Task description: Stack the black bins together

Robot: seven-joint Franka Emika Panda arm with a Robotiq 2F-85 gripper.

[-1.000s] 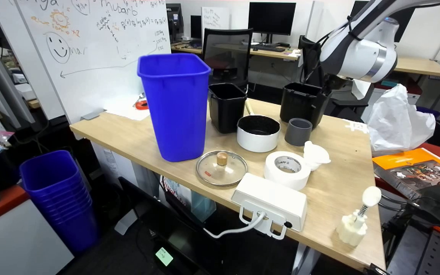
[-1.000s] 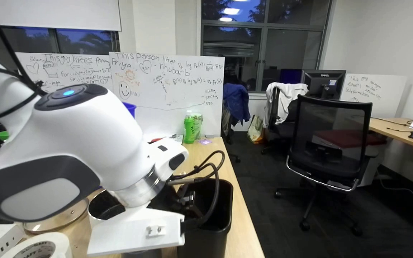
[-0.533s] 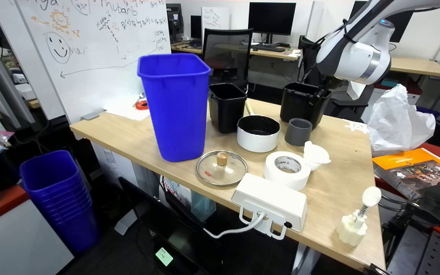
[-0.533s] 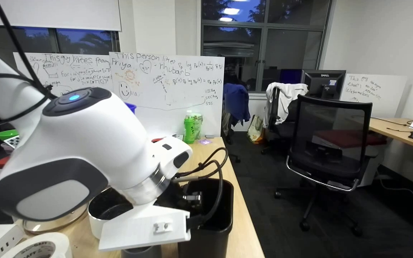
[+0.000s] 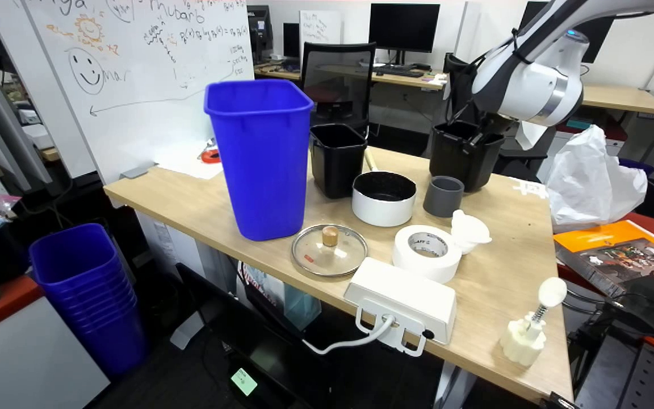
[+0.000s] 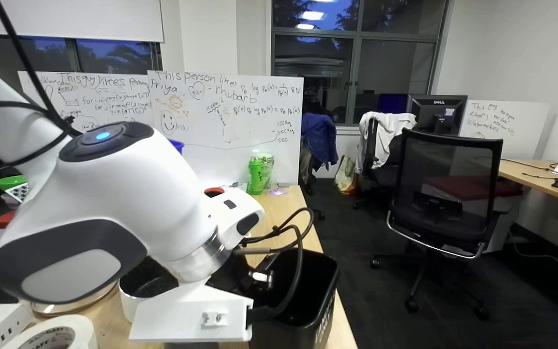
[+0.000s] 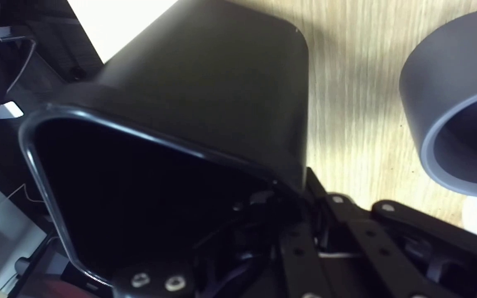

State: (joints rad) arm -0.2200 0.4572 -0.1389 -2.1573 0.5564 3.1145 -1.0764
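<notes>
In an exterior view, the end effector is clamped on the rim of a matte-black, tapered plastic bin, mouth upward near the edge of the pale wooden table; the second matte-black, square-rimmed plastic bin stands upright toward the whiteboard, the likely direction of the coming transfer, with a round white metal saucepan partly between. In an exterior view, the held bin shows a dark interior and pale lettering. In the wrist view, the fingers straddle its wall near a corner; whether the base touches the table cannot be told.
</notes>
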